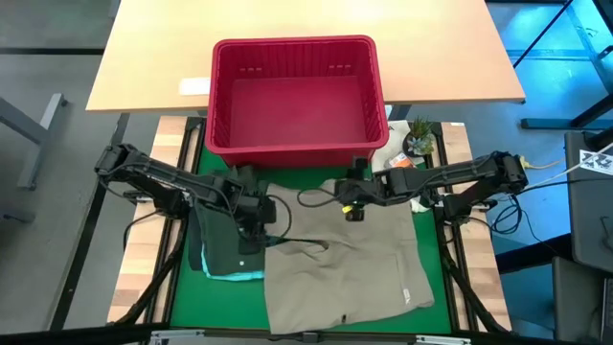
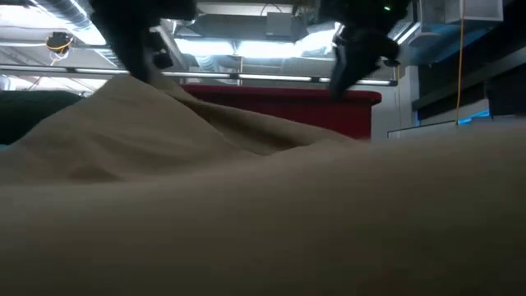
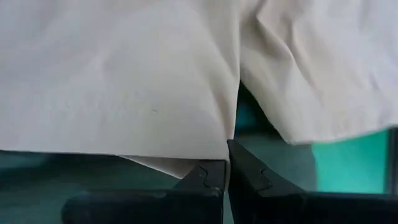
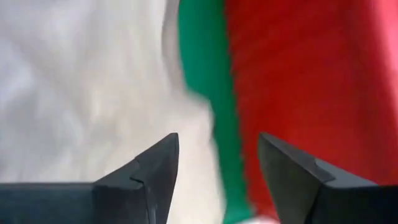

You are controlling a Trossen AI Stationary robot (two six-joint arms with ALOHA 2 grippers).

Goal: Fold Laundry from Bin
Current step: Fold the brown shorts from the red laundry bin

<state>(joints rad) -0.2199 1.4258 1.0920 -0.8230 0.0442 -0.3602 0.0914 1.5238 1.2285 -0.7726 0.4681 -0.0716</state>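
Observation:
The beige-tan garment [image 1: 354,268] lies spread on the green mat [image 1: 182,307], in front of the red bin [image 1: 292,43], which shows no laundry inside. My left gripper [image 1: 255,228] is shut on the garment's left edge. Beside it, a dark garment [image 1: 222,244] lies on top of a light teal one [image 1: 235,276]. My right gripper [image 1: 352,209] hangs open above the beige garment's far edge, near the bin's front wall. Its fingers [image 4: 158,168] touch nothing. My left gripper pinches an edge of the beige-tan garment [image 3: 208,158] between its two shut fingers, at their free ends. The fingers come from above, slanting down. The cloth rises to a peak [image 2: 131,82] under the gripper and slopes down to the rest, which lies on the mat.
A small potted plant [image 1: 419,139] and an orange object [image 1: 402,161] stand at the mat's far right corner. A wooden table [image 1: 460,57] with a white sheet [image 1: 194,86] lies under and behind the bin. The mat's near left part shows bare green.

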